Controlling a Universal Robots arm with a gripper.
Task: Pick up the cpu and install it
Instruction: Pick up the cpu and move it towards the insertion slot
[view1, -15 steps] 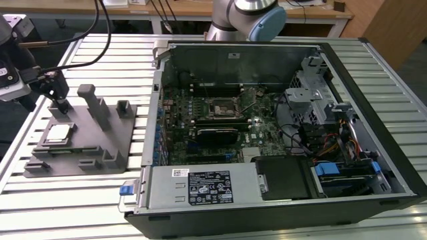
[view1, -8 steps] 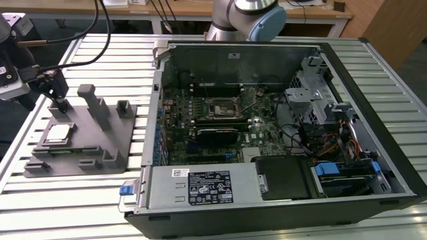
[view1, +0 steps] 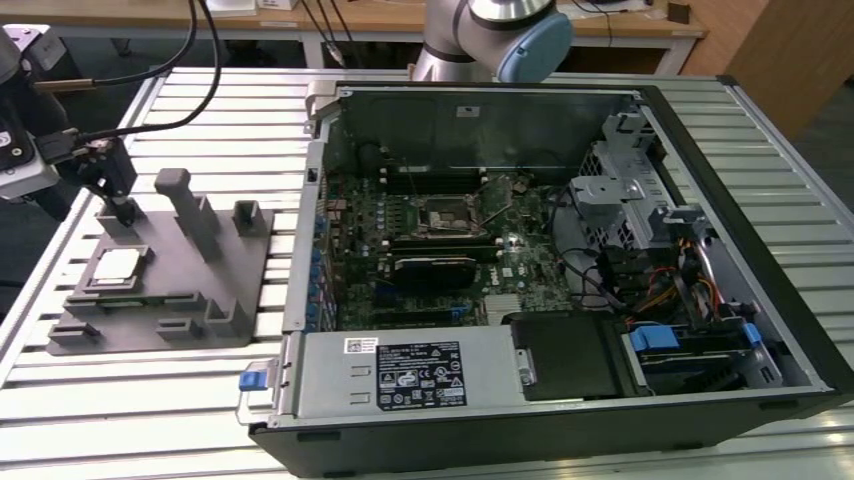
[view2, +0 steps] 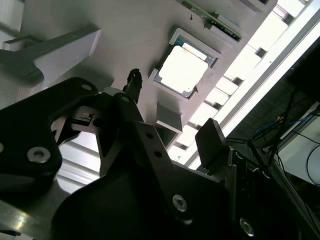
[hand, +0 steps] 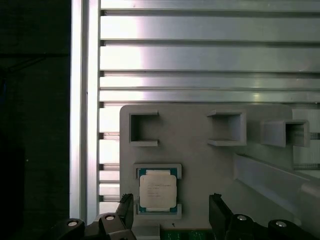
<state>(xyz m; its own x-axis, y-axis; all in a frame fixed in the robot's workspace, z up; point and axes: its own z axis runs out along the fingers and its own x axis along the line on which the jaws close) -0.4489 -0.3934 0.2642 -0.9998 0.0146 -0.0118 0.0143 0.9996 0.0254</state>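
Observation:
The cpu (view1: 118, 265) (hand: 157, 192) (view2: 182, 70), a small square chip with a shiny silver top, lies flat in a recess of the grey fixture plate (view1: 200, 300) at the exterior view's left. My gripper (view1: 123, 210) (hand: 171, 209) (view2: 172, 112) hangs just above the plate, a little behind the chip and not touching it. Its two black fingers (hand: 125, 207) stand apart with nothing between them, so it is open. The chip sits close to the gap between the fingers in both wrist views.
An upright grey post (view1: 187, 210) and small brackets (hand: 227, 129) rise from the plate beside the gripper. The open computer case (view1: 747, 250) lies to the exterior view's right, its motherboard socket (view1: 441, 213) exposed. Everything rests on a slatted aluminium table (view1: 134, 400).

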